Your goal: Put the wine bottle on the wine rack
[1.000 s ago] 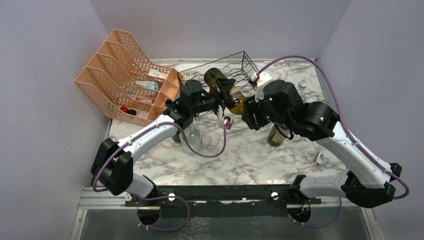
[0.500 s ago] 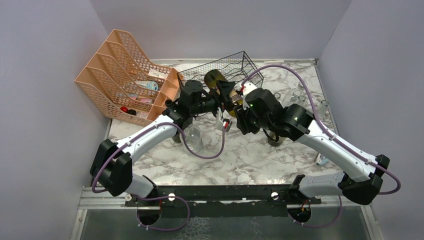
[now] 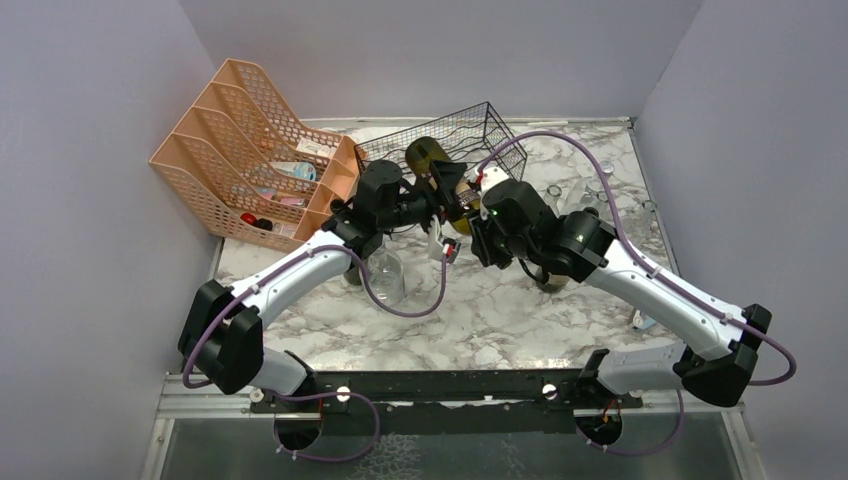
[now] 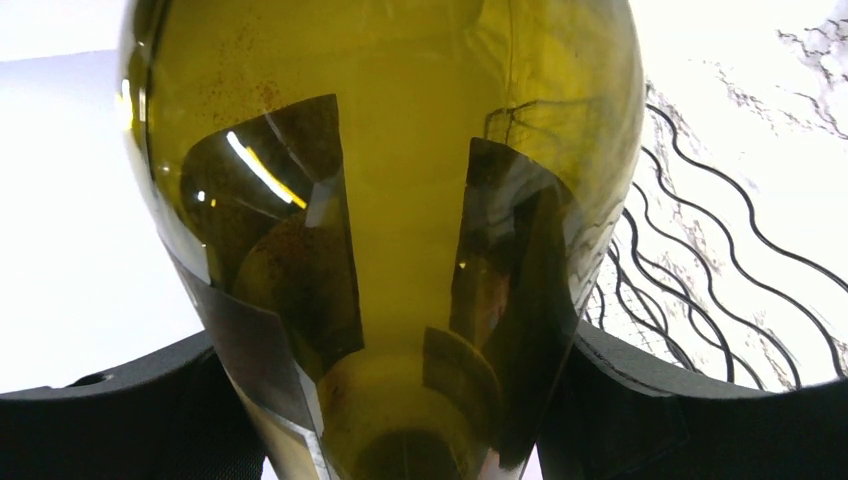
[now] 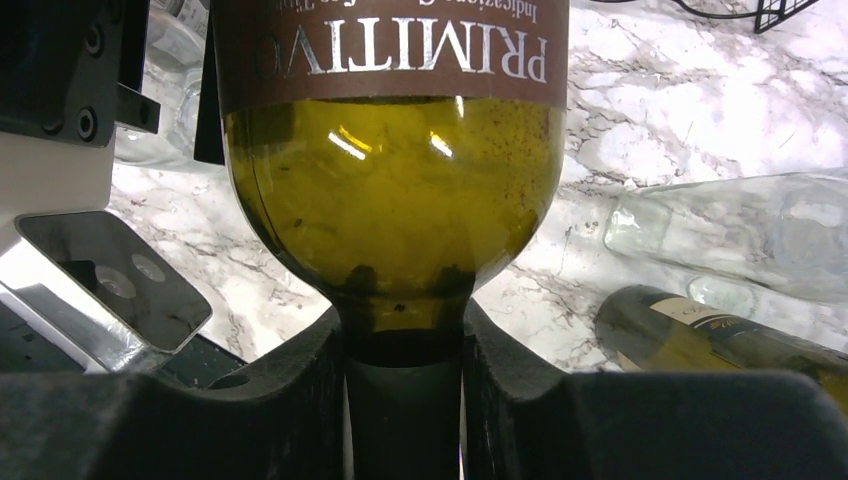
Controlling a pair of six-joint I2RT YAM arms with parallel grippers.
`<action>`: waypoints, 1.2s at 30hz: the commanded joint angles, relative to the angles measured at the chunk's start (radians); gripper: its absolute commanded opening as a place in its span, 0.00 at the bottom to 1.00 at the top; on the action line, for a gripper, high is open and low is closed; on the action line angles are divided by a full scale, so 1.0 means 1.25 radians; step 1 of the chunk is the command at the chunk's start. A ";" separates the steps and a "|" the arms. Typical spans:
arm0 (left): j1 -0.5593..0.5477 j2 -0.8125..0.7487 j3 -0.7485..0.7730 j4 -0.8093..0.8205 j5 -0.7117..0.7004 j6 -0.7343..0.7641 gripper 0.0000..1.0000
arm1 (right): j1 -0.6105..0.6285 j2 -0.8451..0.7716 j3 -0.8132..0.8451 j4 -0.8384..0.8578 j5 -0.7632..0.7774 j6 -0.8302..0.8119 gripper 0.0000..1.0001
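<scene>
I hold the wine bottle [image 3: 424,156] aloft at the front of the wine rack [image 3: 470,128] by the back edge of the table [image 3: 500,300], left gripper [image 4: 400,400] spread around its body, right gripper [image 5: 403,375] clamped on its neck; laying it in is left.

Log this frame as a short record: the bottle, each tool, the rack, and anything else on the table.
wine bottle: olive-green glass, brown PRIMITIVO label, held off the table between both arms
left tool: closed around the bottle's wide body
right tool: shut on the neck
wine rack: black wire, at the back of the table; bottle's base at its front edge, contact unclear
other: peach mesh file organizer back left; second green bottle and clear glass bottle standing on the marble table
</scene>
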 commanded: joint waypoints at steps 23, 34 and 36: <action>-0.012 -0.081 0.050 0.220 -0.202 -0.724 0.99 | 0.003 -0.141 -0.083 0.159 0.293 0.120 0.01; -0.005 -0.182 0.116 0.089 -0.473 -1.246 0.99 | 0.004 -0.193 -0.185 0.210 0.022 0.038 0.01; -0.004 -0.168 0.196 -0.033 -0.511 -1.312 0.99 | 0.004 -0.197 -0.214 0.234 -0.049 0.020 0.01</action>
